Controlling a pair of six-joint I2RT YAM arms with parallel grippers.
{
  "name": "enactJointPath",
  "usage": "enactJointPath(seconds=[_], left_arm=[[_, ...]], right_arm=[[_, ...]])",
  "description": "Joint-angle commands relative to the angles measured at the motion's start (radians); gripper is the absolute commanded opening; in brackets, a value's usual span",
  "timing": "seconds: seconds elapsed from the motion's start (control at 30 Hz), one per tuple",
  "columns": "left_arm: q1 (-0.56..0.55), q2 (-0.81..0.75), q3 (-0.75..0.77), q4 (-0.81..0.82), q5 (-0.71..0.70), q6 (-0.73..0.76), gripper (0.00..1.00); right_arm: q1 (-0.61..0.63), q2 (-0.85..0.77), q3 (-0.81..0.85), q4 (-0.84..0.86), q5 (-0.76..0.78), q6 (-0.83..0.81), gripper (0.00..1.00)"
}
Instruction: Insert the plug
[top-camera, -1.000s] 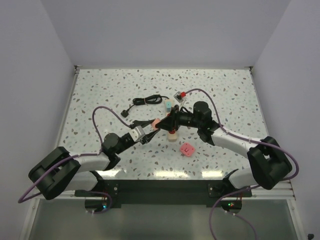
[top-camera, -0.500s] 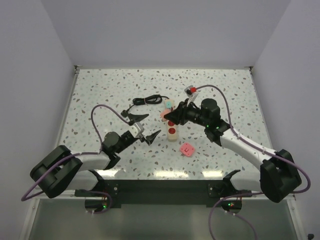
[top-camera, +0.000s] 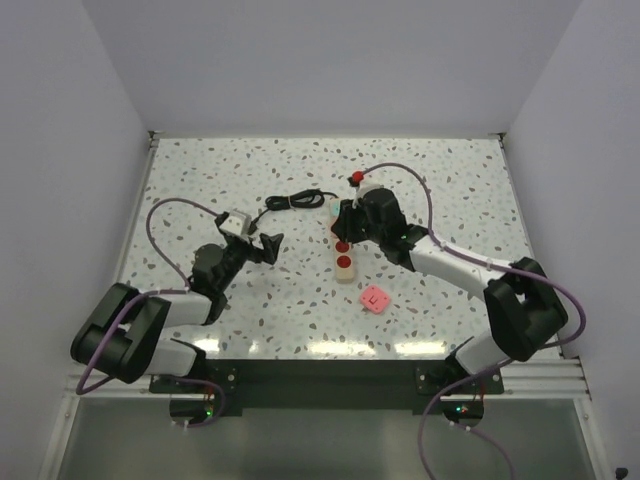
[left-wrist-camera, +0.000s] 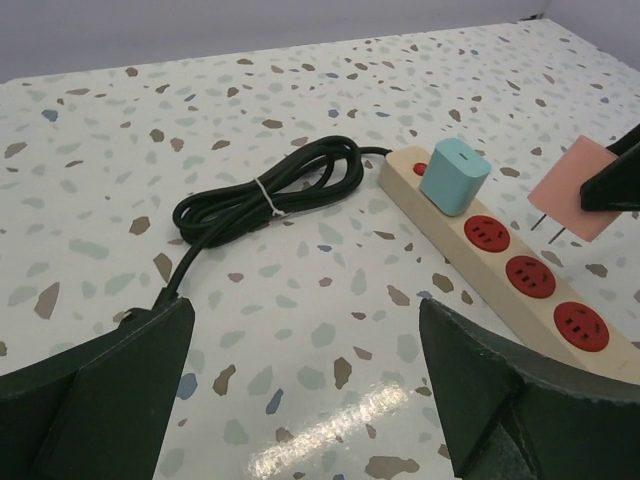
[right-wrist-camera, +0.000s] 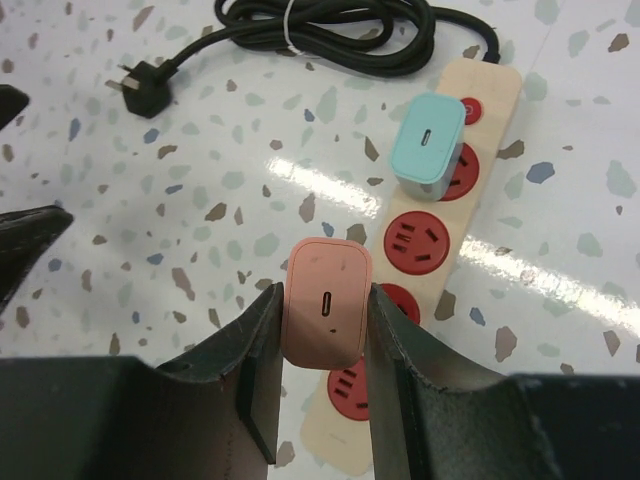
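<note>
Plug not in yet: right pincer (right-wrist-camera: 325, 305) pinches the pink plug (left-wrist-camera: 575, 195), prongs clear of the power strip (right-wrist-camera: 500, 88) and its free red sockets, blue plug (right-wrist-camera: 428, 150) sits seated, left pincer (left-wrist-camera: 305, 340) spread, empty; lowering and push-in remain.

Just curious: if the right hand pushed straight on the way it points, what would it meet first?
The right hand's pink plug would probably pass over the power strip and touch the table near the black cable; depth unclear.
</note>
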Motion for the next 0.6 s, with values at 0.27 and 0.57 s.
enactJointPath(seconds=[0.27,0.57], left_arm=[[0.078,0.037,0.046,-0.023,0.025,-0.082,1.00],[0.088,0.048,0.049,-0.020,0.051,-0.087,1.00]], right_arm=[[0.043,0.192,0.232,-0.148,0.299,-0.035,0.00],[0.058,0.283,0.284,-0.178,0.339,-0.030,0.00]])
